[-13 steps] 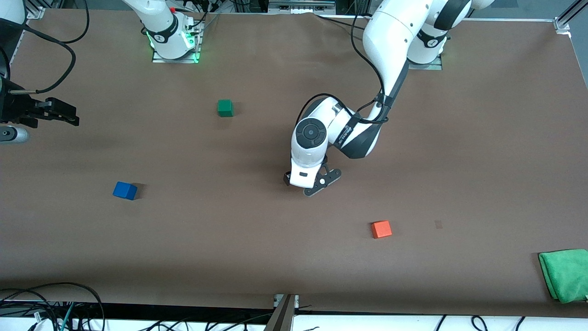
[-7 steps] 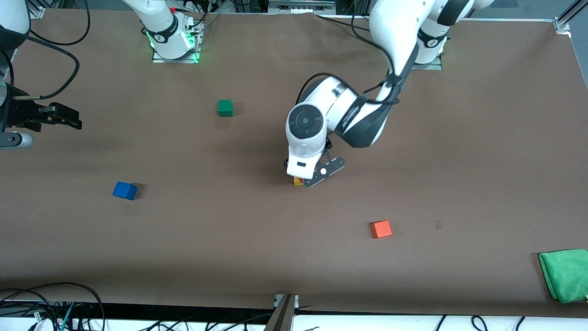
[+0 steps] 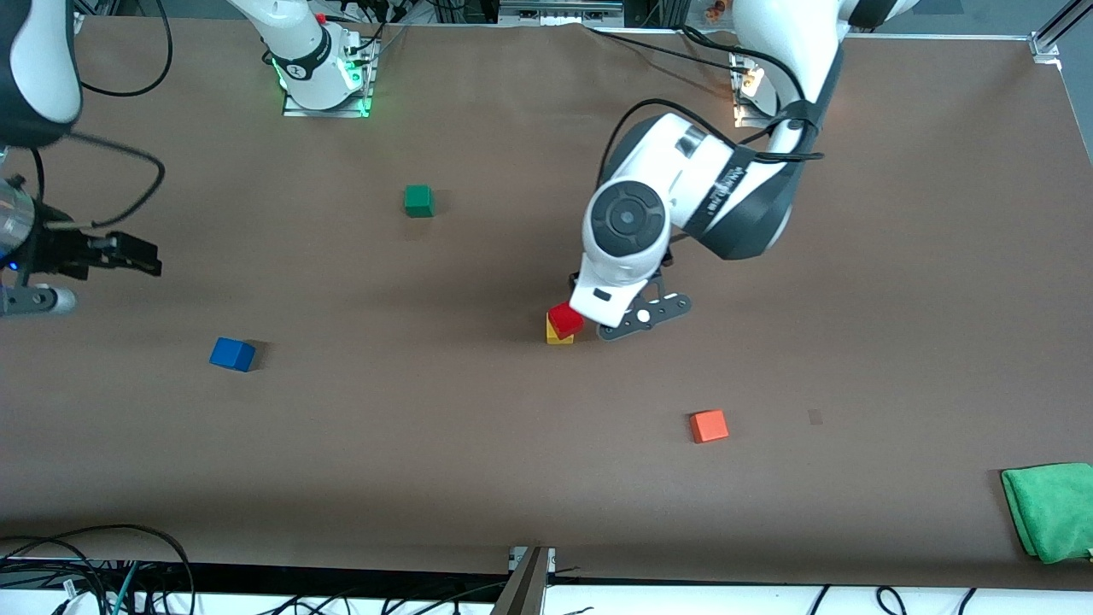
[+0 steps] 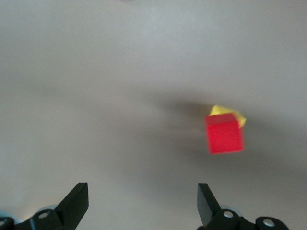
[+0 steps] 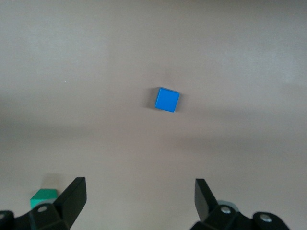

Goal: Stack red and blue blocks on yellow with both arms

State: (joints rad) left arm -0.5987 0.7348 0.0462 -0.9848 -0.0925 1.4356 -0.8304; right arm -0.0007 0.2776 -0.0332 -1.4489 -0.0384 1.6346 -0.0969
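I see the red block [image 3: 565,319] sitting on the yellow block [image 3: 559,336] near the middle of the counter [image 3: 897,282], slightly twisted so yellow corners poke out in the left wrist view. My left gripper [image 3: 628,320] hangs just beside that stack, toward the left arm's end, fingers [image 4: 76,203] spread apart and holding nothing. The red block is free of them.

The blue block [image 3: 232,354] lies alone on the counter toward the right arm's end, well apart from the stack. My right gripper [image 3: 128,254] is up over that end of the counter, fingers [image 5: 72,199] apart, nothing between them; its wrist view has the blue block in sight below.

The green block [image 3: 418,201] sits farther from the front camera than the stack. The orange block [image 3: 709,425] sits nearer to the camera than the stack, toward the left arm's end. A green cloth [image 3: 1050,509] lies at the counter's corner on the left arm's end, near the front edge.
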